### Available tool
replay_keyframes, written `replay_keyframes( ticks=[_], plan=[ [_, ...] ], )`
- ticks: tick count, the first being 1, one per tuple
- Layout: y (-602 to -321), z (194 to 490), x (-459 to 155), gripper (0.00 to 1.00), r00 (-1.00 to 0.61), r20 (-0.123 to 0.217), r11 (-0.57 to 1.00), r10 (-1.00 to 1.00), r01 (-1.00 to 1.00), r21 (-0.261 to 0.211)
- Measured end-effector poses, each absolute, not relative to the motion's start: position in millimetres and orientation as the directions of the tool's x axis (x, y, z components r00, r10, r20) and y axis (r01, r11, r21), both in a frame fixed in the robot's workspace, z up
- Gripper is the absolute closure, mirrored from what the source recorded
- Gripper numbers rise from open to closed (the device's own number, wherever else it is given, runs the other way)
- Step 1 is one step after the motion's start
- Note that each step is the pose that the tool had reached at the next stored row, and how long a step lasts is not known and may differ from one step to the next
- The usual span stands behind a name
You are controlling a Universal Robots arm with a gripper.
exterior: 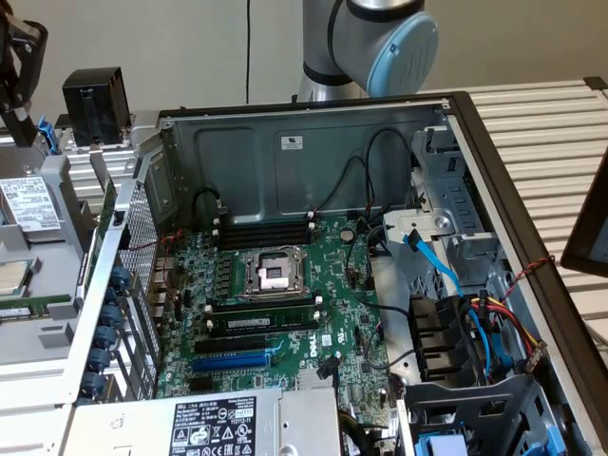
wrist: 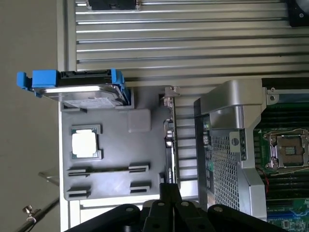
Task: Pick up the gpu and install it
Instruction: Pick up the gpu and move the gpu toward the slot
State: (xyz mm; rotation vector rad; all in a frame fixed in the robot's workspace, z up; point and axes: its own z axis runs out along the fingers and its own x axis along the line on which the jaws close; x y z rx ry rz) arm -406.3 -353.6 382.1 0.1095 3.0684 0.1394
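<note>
The tool (wrist: 169, 192) is clenched, its black fingers pressed together with nothing seen between them. It hangs over the grey tray (wrist: 116, 159) that lies on the slatted desk (wrist: 193, 43), just beside the open computer case (exterior: 285, 152).

The gpu (wrist: 169, 140) stands on its edge in the tray, along the side that is nearest to the case, and shows as a thin strip with silver metal at one end. In the wrist view the tips of the tool are in line with one end of this card (I cannot tell if they touch it).

In the same tray lie a hard drive in a blue carrier (wrist: 82, 89) and a CPU (wrist: 84, 144). Inside the case the motherboard (exterior: 285, 323) lies flat, and its CPU socket (exterior: 271, 274) is open.
</note>
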Motion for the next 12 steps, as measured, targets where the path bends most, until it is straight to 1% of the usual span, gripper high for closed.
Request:
replay_keyframes(
  ticks=[3,5,6,8,9,10,11,12],
  plan=[
    [-353.5,380.0,-406.3,0.88,-0.995,-0.069,0.993,0.074,0.068,0.093],
    [-353.5,378.8,-406.4,0.76,-0.995,-0.07,0.993,0.074,0.068,0.093],
    [-353.6,378.2,-406.4,0.76,-0.995,-0.071,0.993,0.074,0.068,0.093],
    [-353.7,376.0,-406.4,0.64,-0.994,-0.074,0.993,0.074,0.067,0.094],
    [-353.8,374.7,-406.4,0.64,-0.994,-0.076,0.993,0.074,0.067,0.094],
    [-353.8,373.0,-406.4,0.58,-0.994,-0.078,0.993,0.074,0.067,0.094],
    [-353.8,371.3,-406.4,0.58,-0.994,-0.08,0.993,0.074,0.066,0.094],
    [-353.8,369.5,-406.4,0.51,-0.994,-0.081,0.993,0.074,0.066,0.094]
  ],
)
